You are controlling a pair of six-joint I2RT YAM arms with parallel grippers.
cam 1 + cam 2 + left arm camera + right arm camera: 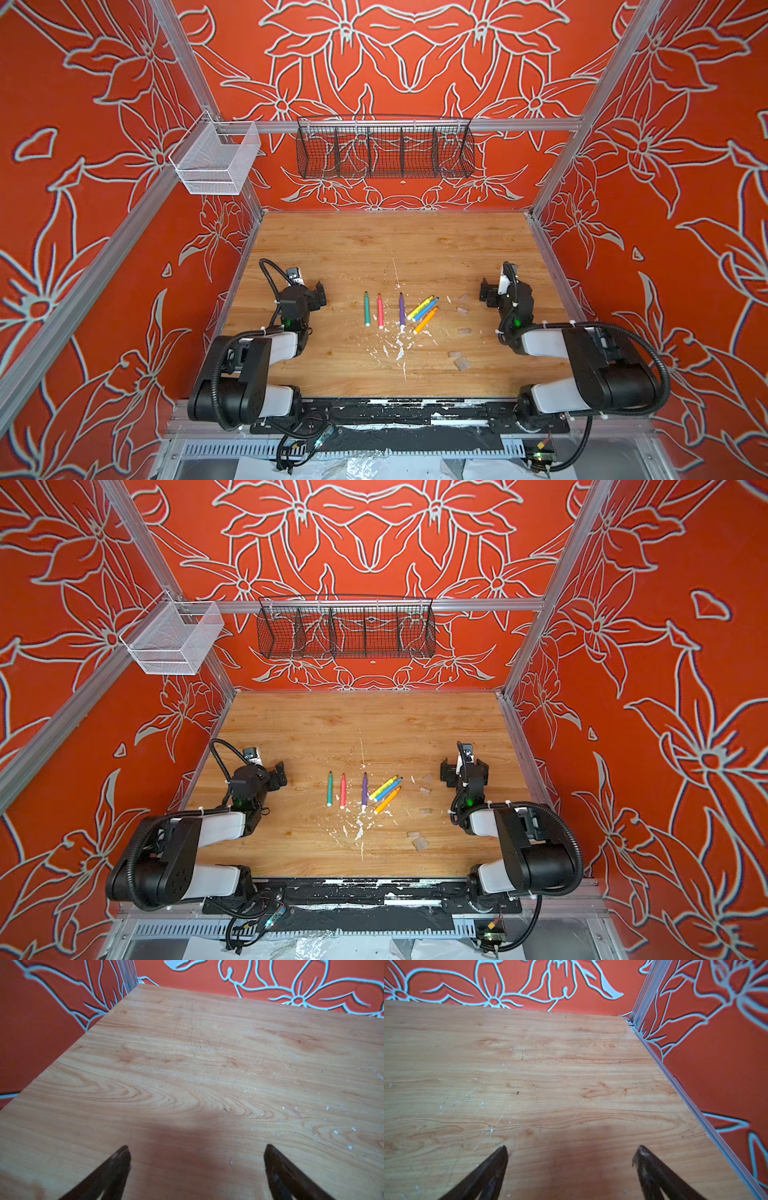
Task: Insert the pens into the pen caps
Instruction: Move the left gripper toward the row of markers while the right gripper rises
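Observation:
Several pens lie mid-table in both top views: green [366,309], pink-red [380,311] and purple [402,309] side by side, with yellow [419,307], blue [427,309] and orange [425,321] slanted to their right. Right of these, clear pen caps [462,310] [419,844] are scattered loose on the wood. My left gripper [311,291] [196,1151] hovers open and empty, left of the pens. My right gripper [492,291] [572,1151] is open and empty too, just right of the caps. Both wrist views show only bare table between the fingers.
White paint flecks [399,345] litter the wood in front of the pens. A black wire basket [384,151] hangs on the back rail and a white mesh basket [216,160] on the left rail. Aluminium frame posts and red patterned walls close in the wooden table [332,249].

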